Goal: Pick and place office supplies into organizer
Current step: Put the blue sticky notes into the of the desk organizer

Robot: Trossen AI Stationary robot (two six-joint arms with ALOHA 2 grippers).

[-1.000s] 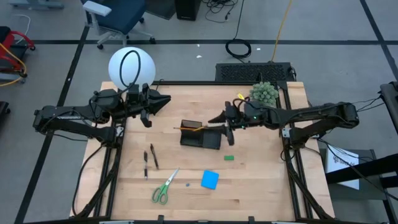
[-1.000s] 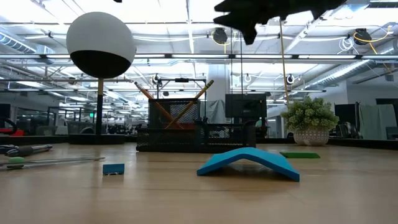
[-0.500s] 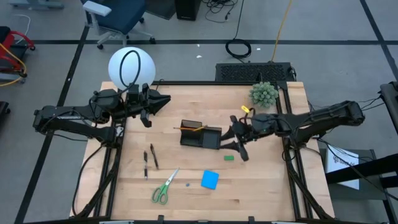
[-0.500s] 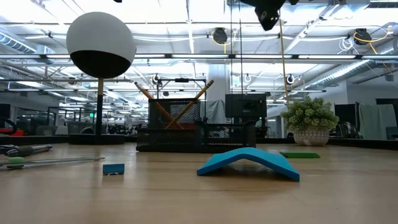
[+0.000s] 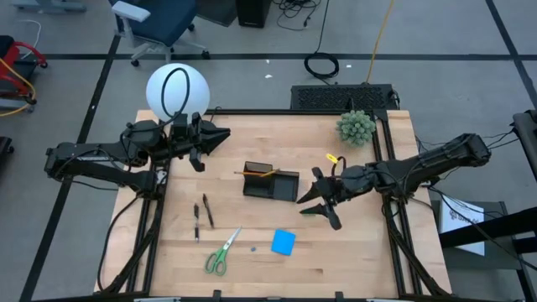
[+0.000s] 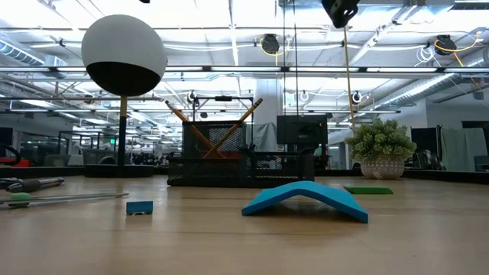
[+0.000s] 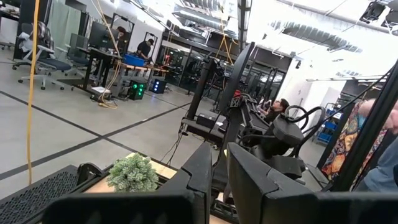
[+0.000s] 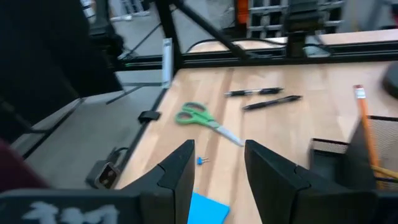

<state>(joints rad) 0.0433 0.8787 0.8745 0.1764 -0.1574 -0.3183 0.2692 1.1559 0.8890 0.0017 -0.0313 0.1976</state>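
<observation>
The black organizer (image 5: 270, 184) stands mid-table with two orange pencils (image 5: 257, 172) leaning in its taller section. Two dark pens (image 5: 202, 215), the green-handled scissors (image 5: 221, 252) and the blue pad (image 5: 284, 242) lie nearer the front edge. A flat green eraser (image 6: 368, 190) lies right of the pad. My right gripper (image 5: 322, 209) hovers open, high above the eraser's spot, just right of the organizer, with nothing between its fingers (image 8: 180, 171). My left gripper (image 5: 220, 136) hangs shut and empty at the far left, beside the lamp.
A white ball lamp (image 5: 176, 91) stands at the far left corner and a green spiky plant ball (image 5: 356, 126) at the far right. A tiny blue piece (image 6: 139, 207) lies between scissors and pad. Bare wood shows at the near right.
My right gripper has swung from above the organizer's right end toward the table's near edge and a little right, staying high and turning its fingers toward that edge. Its fingers stay apart. The supplies and organizer have not moved.
</observation>
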